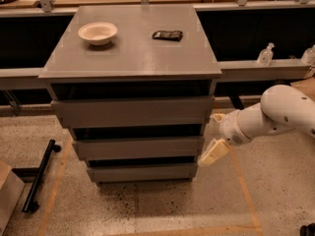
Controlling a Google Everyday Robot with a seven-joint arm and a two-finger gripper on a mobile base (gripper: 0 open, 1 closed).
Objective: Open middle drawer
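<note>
The gripper (212, 153) is hanging just beside the right end of the middle drawer (138, 147), which is sitting shut between the top and bottom ones. The gripper is open. This looks like the reaching step; next it is needing to catch the drawer's front edge and pull toward the near side.

Robot arm (275, 117) was cut off by right frame edge. Position of pincer (212, 149): just beside right end of middle drawer (138, 147); contact with drawer front could not be determined. Gaps above drawer fronts lay in deep shadow; interiors unreadable. Small dark flat item (167, 35) on worktop (133, 58) was too small to identify. Box (7, 195) at lower left was cropped by left edge. Dark object (307, 229) in lower right corner was cropped, unidentifiable.
</note>
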